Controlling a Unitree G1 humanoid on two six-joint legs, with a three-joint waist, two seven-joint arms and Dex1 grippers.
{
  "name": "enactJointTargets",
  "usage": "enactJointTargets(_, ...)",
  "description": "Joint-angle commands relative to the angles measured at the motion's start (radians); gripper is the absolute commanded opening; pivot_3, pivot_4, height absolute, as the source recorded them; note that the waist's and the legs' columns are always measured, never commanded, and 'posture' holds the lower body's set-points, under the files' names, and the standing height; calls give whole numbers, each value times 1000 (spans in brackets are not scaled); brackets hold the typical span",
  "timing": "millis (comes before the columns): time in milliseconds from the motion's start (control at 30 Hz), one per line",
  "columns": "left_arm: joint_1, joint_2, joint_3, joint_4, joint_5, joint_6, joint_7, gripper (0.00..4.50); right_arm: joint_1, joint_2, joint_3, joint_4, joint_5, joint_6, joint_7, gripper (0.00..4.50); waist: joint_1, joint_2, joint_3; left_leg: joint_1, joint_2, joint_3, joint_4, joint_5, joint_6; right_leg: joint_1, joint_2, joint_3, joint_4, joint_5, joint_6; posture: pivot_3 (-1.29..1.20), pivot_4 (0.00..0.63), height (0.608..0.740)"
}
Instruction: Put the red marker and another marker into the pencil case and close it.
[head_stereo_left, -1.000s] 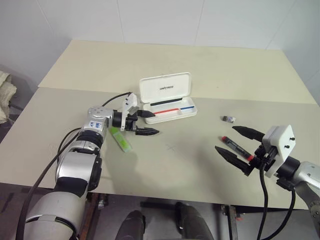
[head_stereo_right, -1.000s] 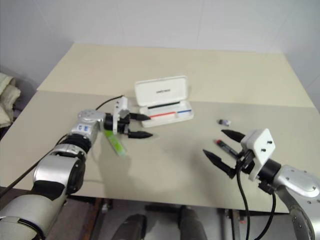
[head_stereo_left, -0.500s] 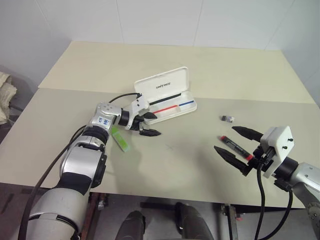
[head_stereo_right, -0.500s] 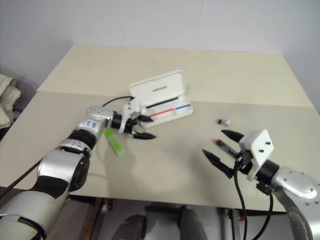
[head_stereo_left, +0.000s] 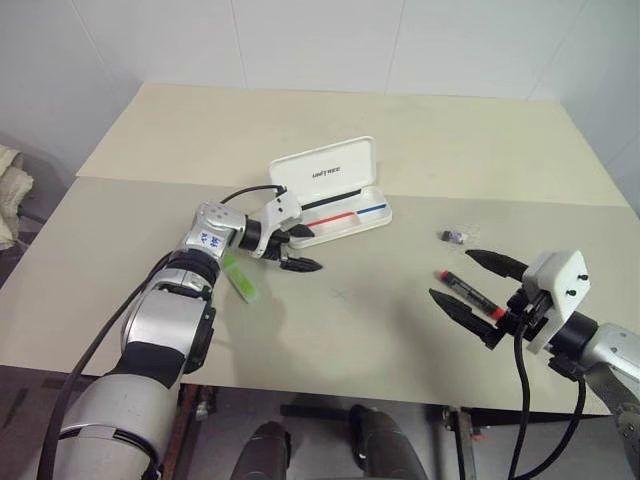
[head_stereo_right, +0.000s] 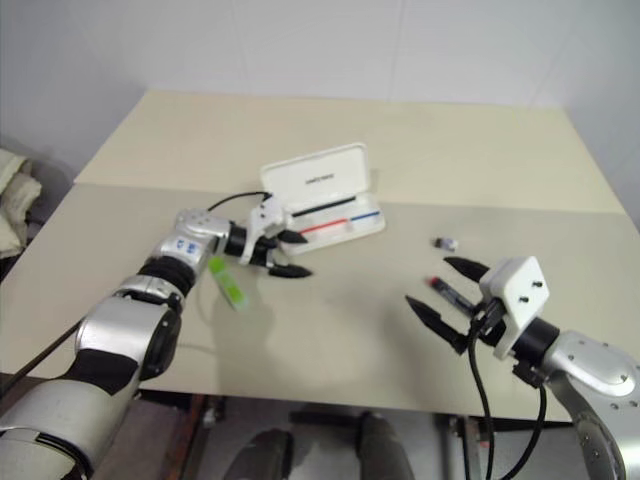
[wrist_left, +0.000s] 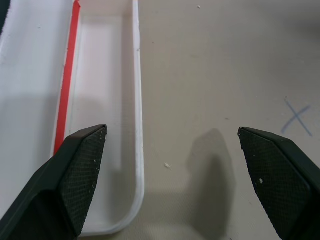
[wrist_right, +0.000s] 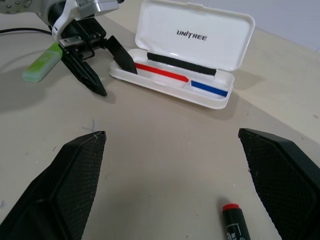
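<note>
On the table (head_stereo_left: 400, 130), open pencil case (head_stereo_left: 330, 195), tray without markers, red and blue stripes inside.

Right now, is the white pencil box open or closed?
Open. The pencil case has its lid standing up, so its red and blue stripes show inside. No marker lies in the part visible.

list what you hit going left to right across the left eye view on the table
lime-green highlighter → left pincer, open → white pencil case, lid up → small dark object → red marker → right pincer, open around the marker without touching it
</note>
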Motion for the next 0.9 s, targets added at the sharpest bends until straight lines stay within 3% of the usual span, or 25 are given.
enactJointTargets(33,-19,5,12,20,6,34,19,4070,-11,-13,-30,-19,1,-19,-4,4500,-1,0,0,0,0,0,0,0,0,0,0,0,0,0,0,0,150,740)
enactJointTargets(100,-24,3,21,21,1,59,14,3571,-16,-15,-28,-14,-2,-19,-4,4500,-2,0,0,0,0,0,0,0,0,0,0,0,0,0,0,0,150,740)
enactJointTargets(433,-27,8,9,20,23,58,15,133,-32,-11,-20,-12,-11,-17,-12,4500,0,0,0,0,0,0,-1,0,0,0,0,0,-1,0,0,0,150,740)
enactJointTargets(733,-51,18,21,7,18,19,18,23,-52,-20,-30,5,-9,-20,-2,4500,1,0,0,0,0,0,0,0,0,0,0,0,0,0,0,0,150,740)
enactJointTargets(900,-57,33,23,-36,0,-32,-60,23,-65,-29,-34,28,-6,-29,11,4500,1,0,0,-1,0,0,-1,0,0,0,0,0,-1,0,0,0,150,740)
